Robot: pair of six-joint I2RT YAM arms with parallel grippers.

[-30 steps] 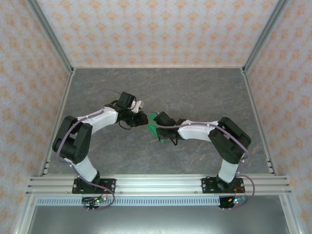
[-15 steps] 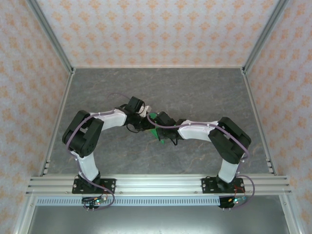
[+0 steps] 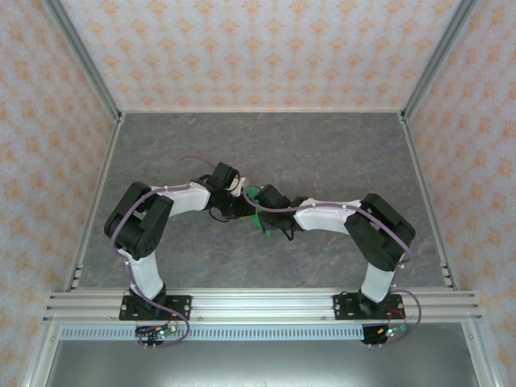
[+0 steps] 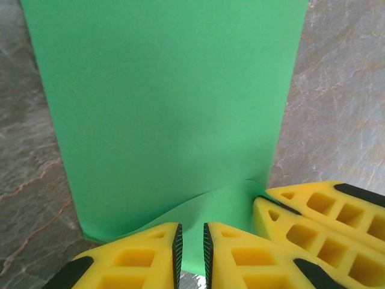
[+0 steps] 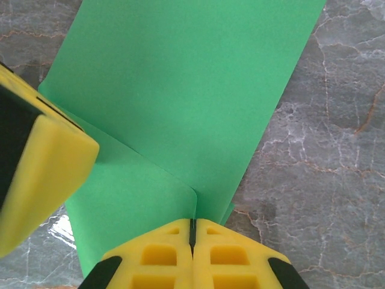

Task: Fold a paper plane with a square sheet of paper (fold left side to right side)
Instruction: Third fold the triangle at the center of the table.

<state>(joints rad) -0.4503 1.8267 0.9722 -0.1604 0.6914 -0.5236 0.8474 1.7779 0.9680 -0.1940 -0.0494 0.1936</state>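
The square sheet of paper (image 3: 258, 219) lies folded on the grey table between my two arms, bright green (image 4: 162, 102), a top layer over a lower one (image 5: 192, 78). My left gripper (image 4: 190, 226) rests on its near edge, its jaws a narrow gap apart with nothing pinched between them and the paper showing underneath. My right gripper (image 5: 192, 221) is shut on a lifted corner of the upper layer, which curls up into the seam of its fingers. The right fingers (image 4: 313, 211) sit just right of my left gripper, and a left finger (image 5: 36, 174) shows at the left of the right wrist view.
The grey marbled table (image 3: 322, 153) is fenced by aluminium rails and patterned walls on three sides. Both grippers (image 3: 242, 203) (image 3: 261, 201) crowd together at the table's middle, nearly touching over the paper.
My left arm has shifted slightly right and lowered its gripper onto the paper, close against the right gripper. The right arm has stayed put, still shut on the paper.
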